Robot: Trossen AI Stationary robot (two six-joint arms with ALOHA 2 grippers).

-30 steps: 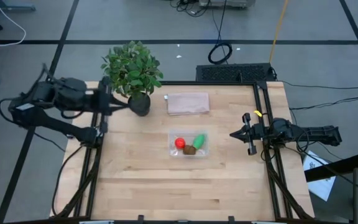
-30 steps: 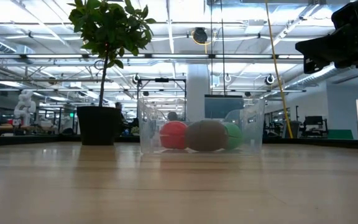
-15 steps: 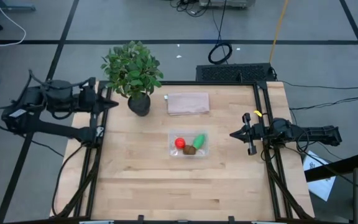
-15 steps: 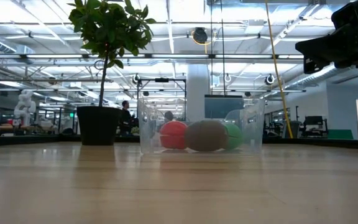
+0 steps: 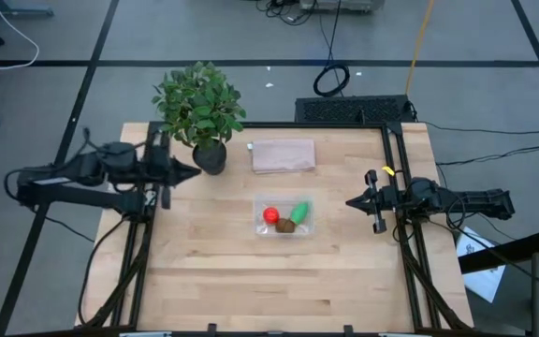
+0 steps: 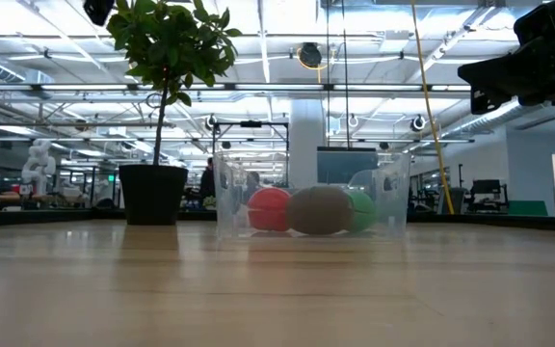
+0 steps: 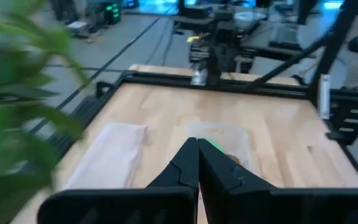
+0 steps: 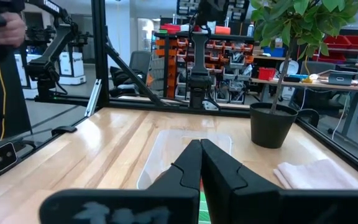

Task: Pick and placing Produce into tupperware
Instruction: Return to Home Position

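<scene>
Produce (image 5: 285,224) inside tupperware (image 5: 283,204), centre of surface (image 5: 251,271), well apart from both grippers. Left gripper (image 5: 196,170) fingers pressed together, empty, near plant pot (image 5: 211,157). Right gripper (image 5: 349,201) same, right edge.

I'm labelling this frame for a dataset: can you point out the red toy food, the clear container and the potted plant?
red toy food (image 5: 270,215), high view, centre of its top.
clear container (image 5: 260,205), high view, bare corner by the rim.
potted plant (image 5: 197,101), high view, middle of its leaves.
</scene>
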